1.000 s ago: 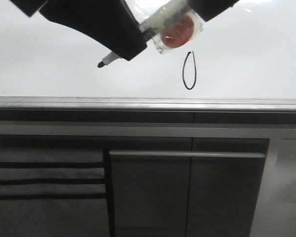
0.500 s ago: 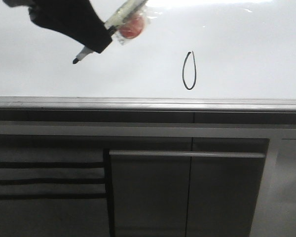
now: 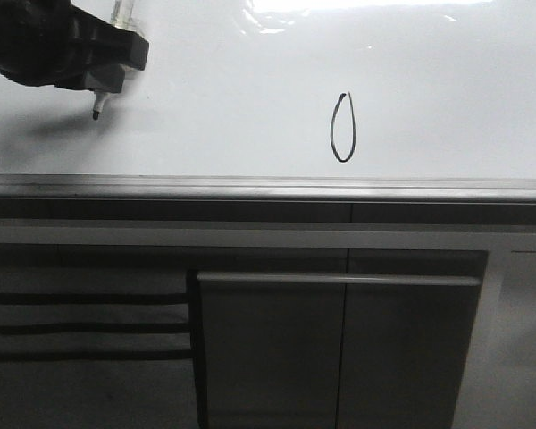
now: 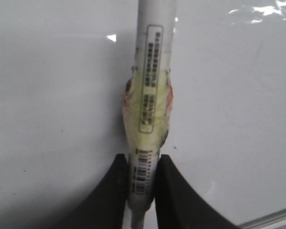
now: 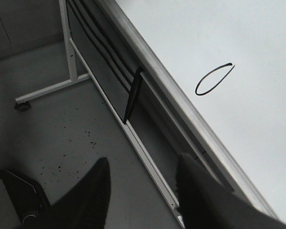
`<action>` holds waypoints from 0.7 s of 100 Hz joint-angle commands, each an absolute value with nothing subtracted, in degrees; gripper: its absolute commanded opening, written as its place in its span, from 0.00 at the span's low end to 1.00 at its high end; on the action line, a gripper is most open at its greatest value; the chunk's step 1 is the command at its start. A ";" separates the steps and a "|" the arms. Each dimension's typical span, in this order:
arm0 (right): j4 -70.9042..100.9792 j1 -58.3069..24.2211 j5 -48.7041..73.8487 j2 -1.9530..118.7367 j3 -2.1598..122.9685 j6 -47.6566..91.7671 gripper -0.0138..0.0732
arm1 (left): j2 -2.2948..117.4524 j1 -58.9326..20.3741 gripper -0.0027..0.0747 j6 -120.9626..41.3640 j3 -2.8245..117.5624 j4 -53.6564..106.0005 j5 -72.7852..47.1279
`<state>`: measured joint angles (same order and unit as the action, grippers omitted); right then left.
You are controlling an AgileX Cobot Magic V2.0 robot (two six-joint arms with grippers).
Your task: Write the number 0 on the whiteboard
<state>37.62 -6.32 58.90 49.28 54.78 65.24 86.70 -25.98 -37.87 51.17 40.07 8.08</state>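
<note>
The number 0 (image 3: pixel 342 128) is seen drawn on the whiteboard (image 3: pixel 447 80), a closed narrow loop just above the grey bottom rail, right of centre. The writing looks finished. Well apart, near the board's upper left corner, the marker pen (image 4: pixel 149 95) is gripped by the left claw (image 3: pixel 107 76), nib exposed and pointing down. A stray stroke could be left if that nib is dragged across the board. The right claw (image 5: pixel 140 183) is held half open, empty, off the board.
</note>
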 commanded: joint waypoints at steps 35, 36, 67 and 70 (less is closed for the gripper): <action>40.25 -5.94 55.45 48.94 56.08 65.11 0.50 | 86.56 -23.74 0.20 -38.06 54.39 40.59 3.71; 40.25 -5.94 55.45 48.94 56.08 65.11 0.50 | 86.56 -23.74 0.22 -38.10 54.39 40.48 3.71; 38.09 -5.84 52.26 47.95 56.66 63.37 0.50 | 82.76 -22.74 0.50 -38.32 54.59 38.91 1.06; 37.72 -5.84 51.93 47.53 56.66 63.24 0.50 | 81.43 -22.01 0.50 -38.32 54.71 38.33 -0.72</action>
